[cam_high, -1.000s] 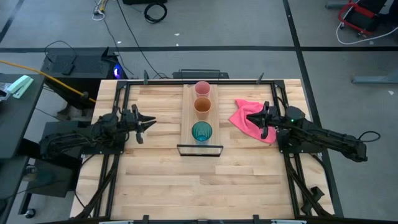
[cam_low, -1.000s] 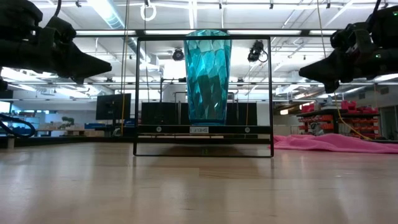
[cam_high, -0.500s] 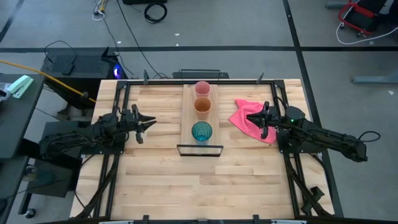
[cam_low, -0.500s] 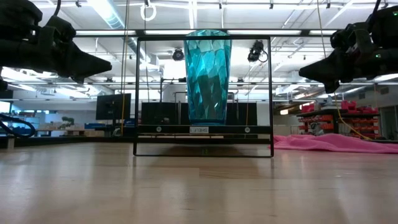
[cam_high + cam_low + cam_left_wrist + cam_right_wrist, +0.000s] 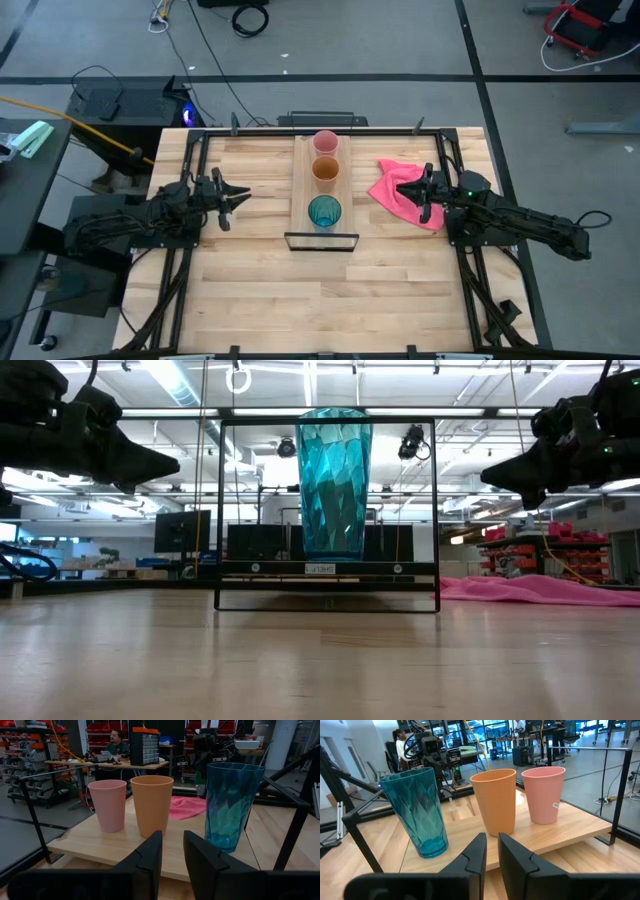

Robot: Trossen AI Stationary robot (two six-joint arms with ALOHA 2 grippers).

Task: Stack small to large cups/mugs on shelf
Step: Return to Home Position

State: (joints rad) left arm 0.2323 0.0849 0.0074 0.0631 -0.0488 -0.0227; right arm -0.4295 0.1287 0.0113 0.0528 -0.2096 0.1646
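Three cups stand upright in a row on the light-wood shelf (image 5: 300, 190): the pink cup (image 5: 325, 141) farthest, the orange cup (image 5: 325, 170) in the middle, the teal cup (image 5: 324, 212) nearest, beside the shelf's black frame (image 5: 321, 249). My left gripper (image 5: 245, 196) hovers open to the left of the shelf and points at it. In its wrist view the pink cup (image 5: 110, 805), orange cup (image 5: 151, 805) and teal cup (image 5: 232, 805) stand ahead. My right gripper (image 5: 400, 186) hovers part open to the right of the shelf, above a pink cloth (image 5: 405, 192), well off the table (image 5: 485, 473).
The pink cloth lies crumpled on the tabletop, right of the shelf and under my right gripper. Black rails run along the table's left and right sides. Bare wood tabletop (image 5: 320, 300) stretches in front of the shelf's frame. A person sits in the room behind.
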